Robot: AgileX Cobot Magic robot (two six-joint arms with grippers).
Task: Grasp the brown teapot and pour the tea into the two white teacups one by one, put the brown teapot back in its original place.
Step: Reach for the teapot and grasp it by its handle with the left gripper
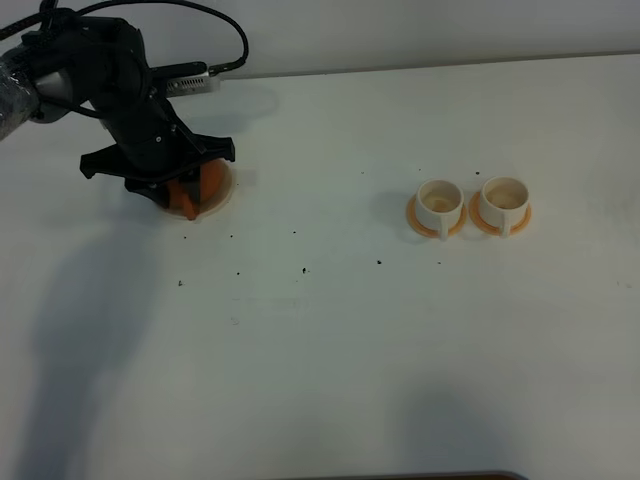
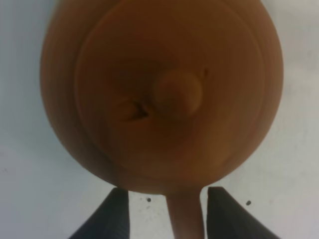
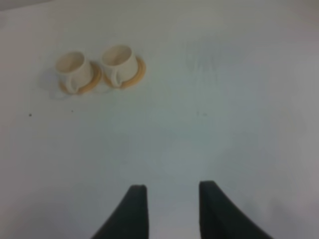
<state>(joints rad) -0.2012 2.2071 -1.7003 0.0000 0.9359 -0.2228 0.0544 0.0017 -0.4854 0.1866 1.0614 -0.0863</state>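
Note:
The brown teapot (image 2: 164,89) fills the left wrist view from above, its knob in the middle. In the high view only an orange sliver of the teapot (image 1: 207,182) shows under my left gripper (image 1: 185,190), on the beige coaster (image 1: 226,193) at the left. My left gripper (image 2: 168,199) is open, its fingers (image 2: 112,214) straddling the teapot's handle (image 2: 185,216) with gaps on both sides. The two white teacups (image 1: 440,200) (image 1: 503,198) stand side by side on orange saucers at the right, pale inside. My right gripper (image 3: 169,199) is open over bare table, the teacups (image 3: 70,65) (image 3: 118,59) far ahead. The tea is hidden.
Small dark specks (image 1: 303,269) dot the white table (image 1: 330,350) between the teapot and the cups. A black cable (image 1: 215,40) loops off the left arm near the table's back edge.

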